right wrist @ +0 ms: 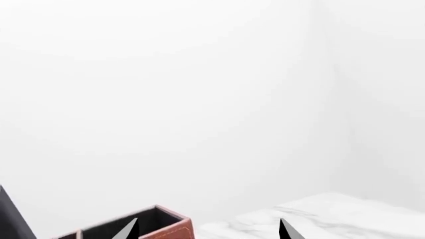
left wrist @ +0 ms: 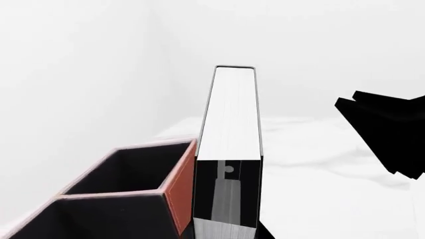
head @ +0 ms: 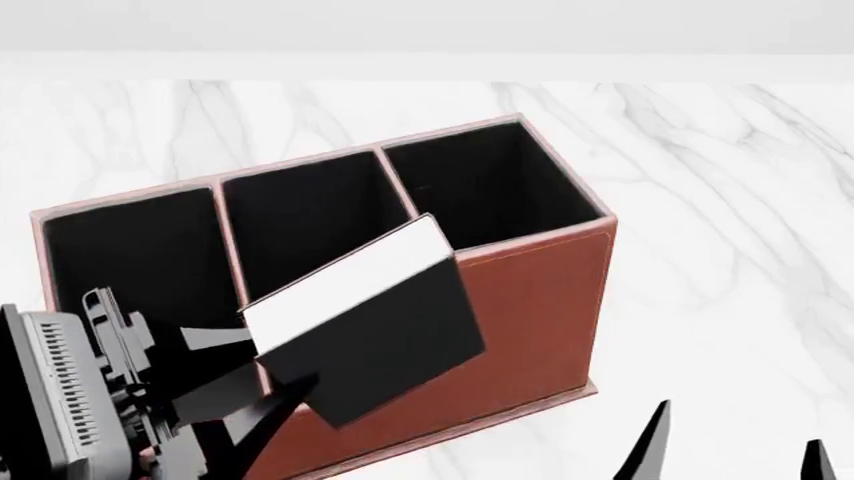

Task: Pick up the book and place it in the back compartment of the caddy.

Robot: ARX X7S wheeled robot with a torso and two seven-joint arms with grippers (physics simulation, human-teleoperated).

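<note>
A bare, simulated indoor space, closest to an office desk setting but with almost no room detail. A white marble tabletop (head: 721, 200) with faint grey veins fills the head view and ends at a plain pale wall. The wrist views show blank white walls meeting in a corner behind the tabletop's edge. The office feel comes from a reddish-brown leather-look caddy (head: 534, 300) with black-lined compartments, the kind used as a desk organiser, and a black-covered book (head: 367, 325) with white page edges. Flat, even lighting and textureless surfaces mark the place as a computer render rather than a real room.
</note>
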